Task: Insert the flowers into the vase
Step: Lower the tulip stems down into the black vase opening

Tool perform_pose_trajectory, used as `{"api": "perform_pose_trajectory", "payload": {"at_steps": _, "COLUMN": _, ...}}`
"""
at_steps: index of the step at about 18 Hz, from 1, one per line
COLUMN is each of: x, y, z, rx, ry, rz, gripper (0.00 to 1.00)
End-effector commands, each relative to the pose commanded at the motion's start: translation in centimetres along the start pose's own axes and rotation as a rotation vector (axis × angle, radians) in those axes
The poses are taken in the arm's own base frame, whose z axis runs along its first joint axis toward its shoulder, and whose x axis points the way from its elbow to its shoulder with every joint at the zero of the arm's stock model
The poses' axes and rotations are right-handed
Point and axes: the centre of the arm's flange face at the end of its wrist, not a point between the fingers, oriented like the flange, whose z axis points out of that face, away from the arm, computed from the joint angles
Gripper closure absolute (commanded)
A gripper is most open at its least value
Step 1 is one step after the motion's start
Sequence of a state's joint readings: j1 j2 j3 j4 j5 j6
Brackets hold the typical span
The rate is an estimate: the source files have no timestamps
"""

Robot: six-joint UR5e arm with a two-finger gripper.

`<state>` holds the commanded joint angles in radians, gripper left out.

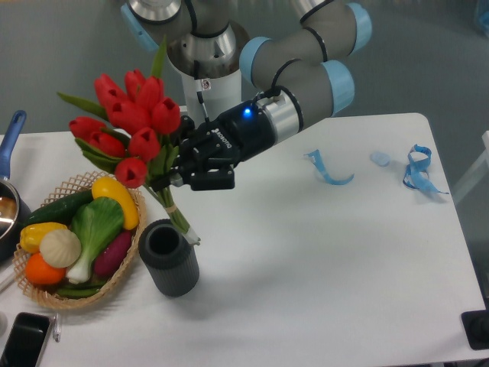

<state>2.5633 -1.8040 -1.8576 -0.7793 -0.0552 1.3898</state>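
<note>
The flowers [131, 126] are a bunch of red tulip buds with green leaves, held in the air at the upper left, tilted with the buds up and left. Their bound green stems [177, 218] point down and right, ending just beside the vase's rim. My gripper [177, 177] is shut on the stems just below the leaves. The vase [168, 256] is a short dark grey ribbed cylinder standing upright on the white table, below the gripper, its opening empty.
A woven wicker basket [126, 271] of toy vegetables touches the vase's left side. A pot with a blue handle [9, 145] is at the far left. A black phone [23, 340] lies at the front left. Blue ribbon pieces [328, 170] [418, 170] lie at the right.
</note>
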Motion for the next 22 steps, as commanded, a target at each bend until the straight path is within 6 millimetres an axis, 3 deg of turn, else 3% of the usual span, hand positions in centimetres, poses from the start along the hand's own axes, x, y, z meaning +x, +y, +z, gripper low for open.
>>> {"api": "perform_pose_trajectory", "payload": {"at_steps": 6, "x": 0.9, "y": 1.9, "z": 0.6, "rx": 0.003, "ry": 0.01, "rz": -0.044, "gripper": 0.73}}
{"api": "perform_pose_trajectory", "payload": {"at_steps": 12, "x": 1.3, "y": 2.2, "z": 1.3, "rx": 0.004, "ry": 0.024, "rz": -0.049, "gripper": 0.73}}
{"api": "perform_pose_trajectory", "payload": {"at_steps": 22, "x": 0.7, "y": 6.7, "z": 1.4, "rx": 0.001, "ry": 0.025, "rz": -0.118, "gripper": 0.72}}
